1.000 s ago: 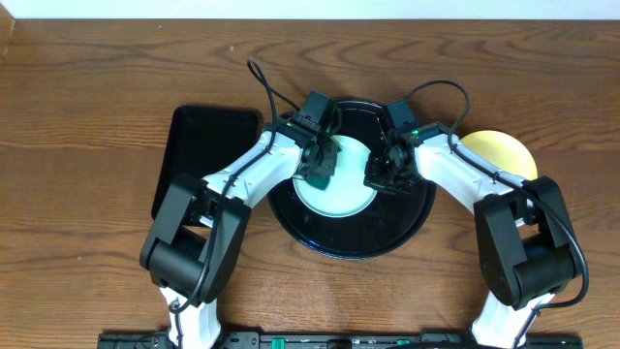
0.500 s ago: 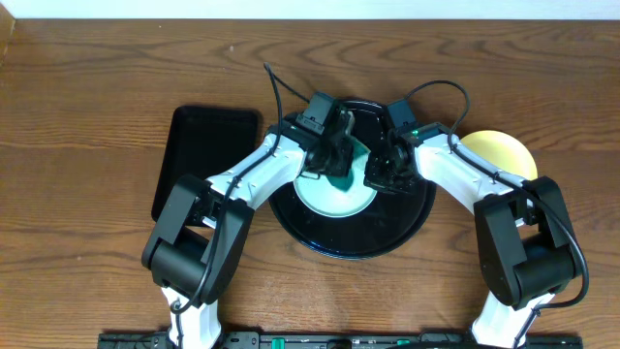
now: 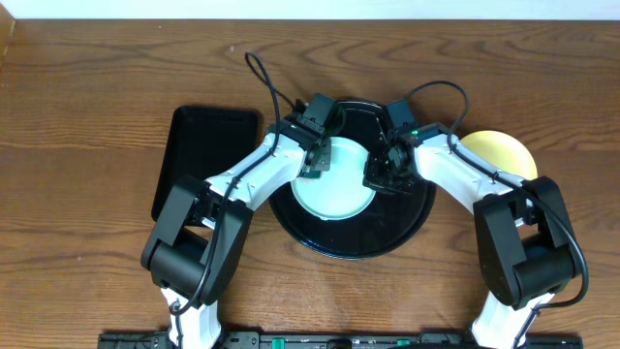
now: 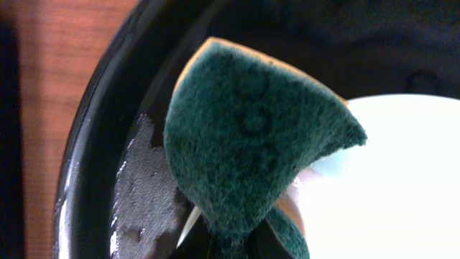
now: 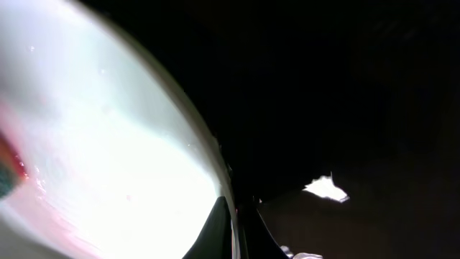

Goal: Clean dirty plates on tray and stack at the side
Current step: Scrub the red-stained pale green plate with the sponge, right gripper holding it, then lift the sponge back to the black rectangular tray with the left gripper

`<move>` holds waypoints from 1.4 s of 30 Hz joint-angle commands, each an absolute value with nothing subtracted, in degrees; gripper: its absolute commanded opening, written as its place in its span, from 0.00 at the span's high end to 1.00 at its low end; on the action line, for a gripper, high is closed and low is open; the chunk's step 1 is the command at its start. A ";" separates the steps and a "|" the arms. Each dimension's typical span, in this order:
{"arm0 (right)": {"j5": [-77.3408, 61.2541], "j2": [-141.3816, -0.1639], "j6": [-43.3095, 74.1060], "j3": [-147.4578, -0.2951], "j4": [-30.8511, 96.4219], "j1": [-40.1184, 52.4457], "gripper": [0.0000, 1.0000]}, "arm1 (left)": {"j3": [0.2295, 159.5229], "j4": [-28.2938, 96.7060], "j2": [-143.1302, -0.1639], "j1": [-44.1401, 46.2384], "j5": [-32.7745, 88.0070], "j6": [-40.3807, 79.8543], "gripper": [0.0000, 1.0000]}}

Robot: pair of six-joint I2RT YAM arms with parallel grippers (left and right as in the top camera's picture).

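Note:
A pale blue-green plate (image 3: 334, 192) lies in the round black tray (image 3: 397, 228). My left gripper (image 3: 316, 160) is shut on a green sponge (image 4: 248, 140) and holds it at the plate's upper left edge (image 4: 388, 180). My right gripper (image 3: 378, 174) is shut on the plate's right rim (image 5: 223, 187); a reddish smear shows on the plate in the right wrist view (image 5: 11, 162). A pale yellow plate (image 3: 504, 150) sits on the table right of the tray. A third plate is not in view.
A smaller black rectangular tray (image 3: 194, 155) lies on the wooden table left of the round tray. Both arms reach in over the round tray from the front.
My left gripper moved the sponge right across the plate, then back to its upper left edge. My right gripper kept its hold on the rim.

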State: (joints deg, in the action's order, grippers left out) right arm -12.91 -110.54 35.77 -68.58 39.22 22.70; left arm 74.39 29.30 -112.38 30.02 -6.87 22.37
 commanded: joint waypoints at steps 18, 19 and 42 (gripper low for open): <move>-12.49 -112.97 35.92 -67.72 39.66 24.12 0.99 | 73.36 26.09 -113.03 29.15 26.44 24.99 0.92; -12.49 -112.97 35.92 -67.72 39.66 24.12 0.99 | 73.43 24.86 -113.03 28.88 25.98 23.99 0.92; -29.98 -107.31 24.91 -68.71 36.77 17.47 0.99 | 80.07 47.18 -89.93 9.72 7.01 18.61 0.92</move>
State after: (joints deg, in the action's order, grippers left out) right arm -22.81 -110.93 29.02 -68.47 36.95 20.49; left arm 78.48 45.98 -93.19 10.35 7.97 21.54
